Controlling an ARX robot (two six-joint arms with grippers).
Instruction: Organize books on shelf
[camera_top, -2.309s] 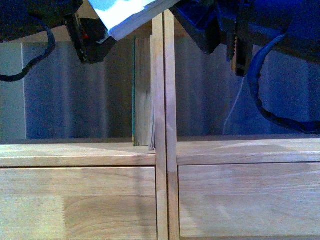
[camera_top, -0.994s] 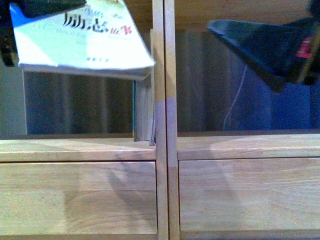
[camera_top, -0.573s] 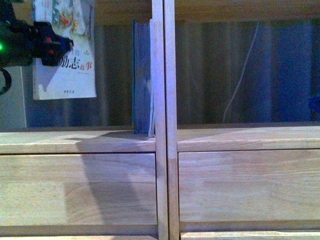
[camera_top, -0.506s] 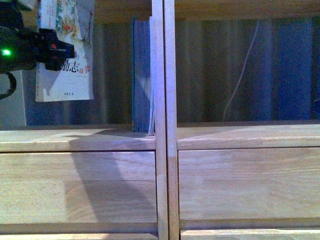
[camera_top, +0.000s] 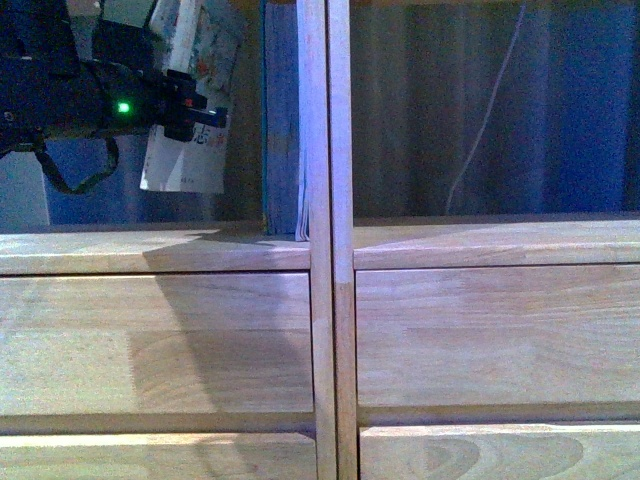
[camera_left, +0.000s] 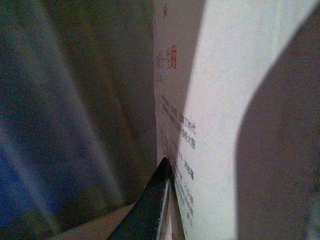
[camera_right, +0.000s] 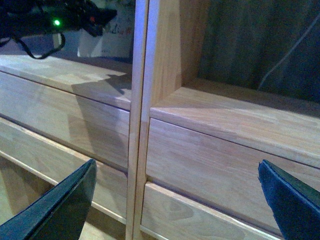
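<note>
In the front view my left gripper (camera_top: 205, 115), black with a green light, is shut on the thin white paperback (camera_top: 188, 160). It holds the book upright inside the left cubby, above the shelf board (camera_top: 150, 250) and a short gap left of the teal book (camera_top: 280, 120). The teal book stands upright against the double divider (camera_top: 325, 240). The left wrist view shows the paperback's white printed cover (camera_left: 215, 100) pressed against one dark finger (camera_left: 150, 210). My right gripper (camera_right: 175, 195) is open in front of the drawer fronts, with nothing between its fingertips (camera_right: 55, 210); it is out of the front view.
The right cubby (camera_top: 480, 245) has a bare wooden floor, with a dark curtain and a pale cable (camera_top: 485, 120) behind the open back. Flat drawer fronts (camera_top: 480, 330) run below both cubbies. From the right wrist view, the left arm (camera_right: 55, 20) reaches into the left cubby.
The paperback has turned from flat overhead to upright. My left gripper has carried it right and down, closer to the teal book. The right arm has left the front view.
</note>
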